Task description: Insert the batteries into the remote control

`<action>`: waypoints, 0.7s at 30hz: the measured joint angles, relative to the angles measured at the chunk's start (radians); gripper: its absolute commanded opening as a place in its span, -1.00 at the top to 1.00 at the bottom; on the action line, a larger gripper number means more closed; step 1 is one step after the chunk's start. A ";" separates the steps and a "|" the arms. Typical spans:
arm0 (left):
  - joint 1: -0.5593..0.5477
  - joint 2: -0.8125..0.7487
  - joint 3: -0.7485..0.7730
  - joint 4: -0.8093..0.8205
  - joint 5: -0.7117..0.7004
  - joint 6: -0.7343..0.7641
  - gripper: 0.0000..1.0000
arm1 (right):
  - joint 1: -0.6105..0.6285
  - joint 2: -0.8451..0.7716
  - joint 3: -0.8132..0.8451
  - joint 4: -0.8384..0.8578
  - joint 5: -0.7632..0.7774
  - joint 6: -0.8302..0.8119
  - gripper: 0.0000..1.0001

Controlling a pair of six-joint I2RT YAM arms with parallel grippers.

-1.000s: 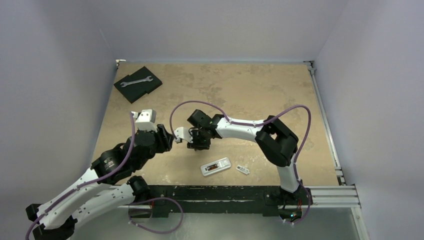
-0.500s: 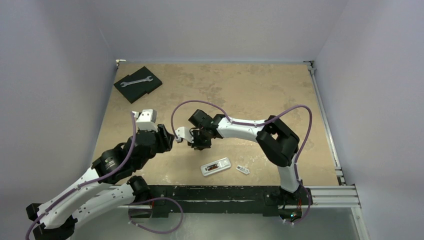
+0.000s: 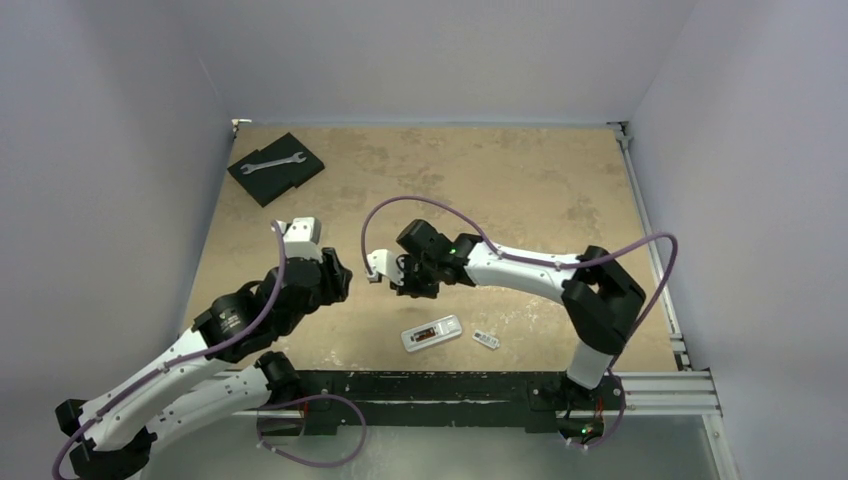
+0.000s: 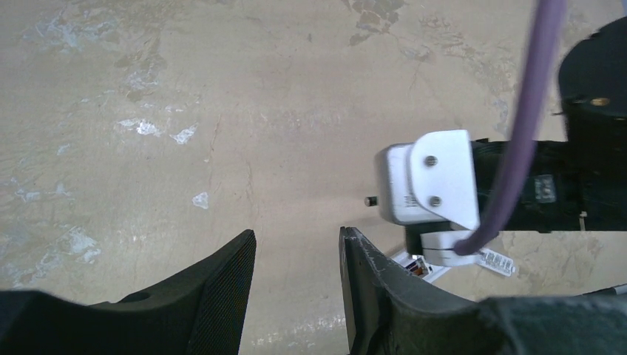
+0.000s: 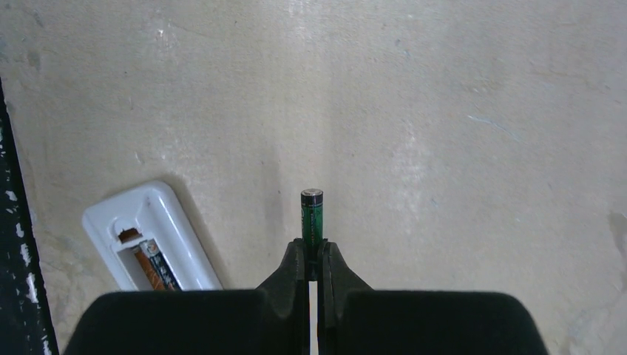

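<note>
My right gripper [image 5: 311, 248] is shut on a dark green-black battery [image 5: 311, 213], which sticks out past the fingertips above the table. In the top view the right gripper [image 3: 410, 280] hovers at mid-table, up and left of the remote control [image 3: 431, 333]. The white remote [image 5: 148, 233] lies back up near the front edge, its bay open and orange-lined, with a second battery [image 5: 157, 266] lying in it. My left gripper [image 4: 297, 270] is open and empty, and stands just left of the right gripper in the top view [image 3: 338, 282].
The small white cover piece [image 3: 486, 340] with a printed label lies just right of the remote. A black foam pad [image 3: 276, 167] with a wrench [image 3: 271, 161] sits at the far left corner. A black rail [image 3: 440, 385] runs along the near edge.
My right arm has swung its elbow out to the right and carried the gripper with the battery slightly right. My left gripper has shifted a little right as well.
</note>
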 measured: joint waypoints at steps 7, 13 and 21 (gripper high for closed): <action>0.000 0.015 0.000 0.000 -0.001 -0.004 0.08 | 0.003 -0.162 -0.085 -0.019 0.052 0.022 1.00; 0.000 0.042 0.000 0.001 0.000 -0.004 0.05 | 0.025 -0.241 -0.140 -0.058 0.097 0.023 1.00; 0.000 0.054 -0.001 0.001 0.000 -0.003 0.02 | 0.060 -0.286 -0.201 -0.095 0.116 0.023 1.00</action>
